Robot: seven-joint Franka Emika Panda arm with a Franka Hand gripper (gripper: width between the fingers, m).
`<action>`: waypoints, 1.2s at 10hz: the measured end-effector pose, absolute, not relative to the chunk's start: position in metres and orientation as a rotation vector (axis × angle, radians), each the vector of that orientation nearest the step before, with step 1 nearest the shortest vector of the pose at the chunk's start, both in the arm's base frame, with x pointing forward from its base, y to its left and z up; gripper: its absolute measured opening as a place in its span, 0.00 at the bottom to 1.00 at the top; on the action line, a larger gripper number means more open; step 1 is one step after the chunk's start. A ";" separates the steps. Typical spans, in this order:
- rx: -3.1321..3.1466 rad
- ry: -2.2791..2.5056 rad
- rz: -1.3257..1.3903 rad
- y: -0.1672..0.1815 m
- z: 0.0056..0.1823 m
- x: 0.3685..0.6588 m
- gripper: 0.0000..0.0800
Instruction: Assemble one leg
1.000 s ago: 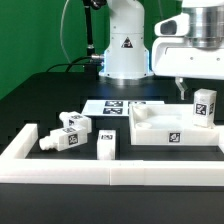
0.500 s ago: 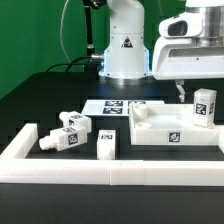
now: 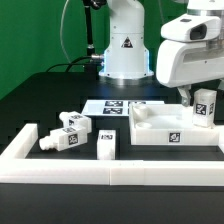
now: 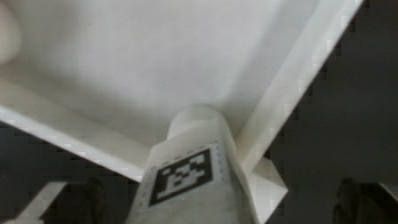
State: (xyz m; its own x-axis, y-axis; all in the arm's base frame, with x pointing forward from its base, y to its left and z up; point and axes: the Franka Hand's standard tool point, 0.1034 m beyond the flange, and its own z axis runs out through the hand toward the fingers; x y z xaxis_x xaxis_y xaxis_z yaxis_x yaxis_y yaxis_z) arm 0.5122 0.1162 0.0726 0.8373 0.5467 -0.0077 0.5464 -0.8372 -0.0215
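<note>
Fingers (image 3: 186, 96) spread apart and empty hang above the upright leg (image 3: 205, 104) at the white tray (image 3: 160, 136) corner.

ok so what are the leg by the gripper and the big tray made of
Leg: probably hard white plastic, matte; smooth even faces, with a printed black-and-white tag. Tray: seemingly the same matte white plastic; uniform colour, raised rim, no grain.

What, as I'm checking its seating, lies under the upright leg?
The leg stands in a corner of the white tray-like piece. Its own base hides the joint beneath.
</note>
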 end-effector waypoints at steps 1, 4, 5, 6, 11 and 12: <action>-2.958 -1.008 0.020 0.116 0.073 0.513 0.81; -2.847 -1.321 0.010 0.114 0.076 0.518 0.66; -2.836 -1.346 0.011 0.114 0.075 0.518 0.66; -2.834 -1.349 0.012 0.114 0.075 0.517 0.48; -2.937 -1.061 0.009 0.113 0.075 0.517 0.36; -2.987 -0.867 0.004 0.111 0.075 0.518 0.36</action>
State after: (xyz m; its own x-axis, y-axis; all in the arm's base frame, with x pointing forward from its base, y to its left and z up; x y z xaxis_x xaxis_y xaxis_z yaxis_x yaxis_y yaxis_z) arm 0.5180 0.1110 0.0745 0.8447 0.5353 0.0062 0.5352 -0.8442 -0.0306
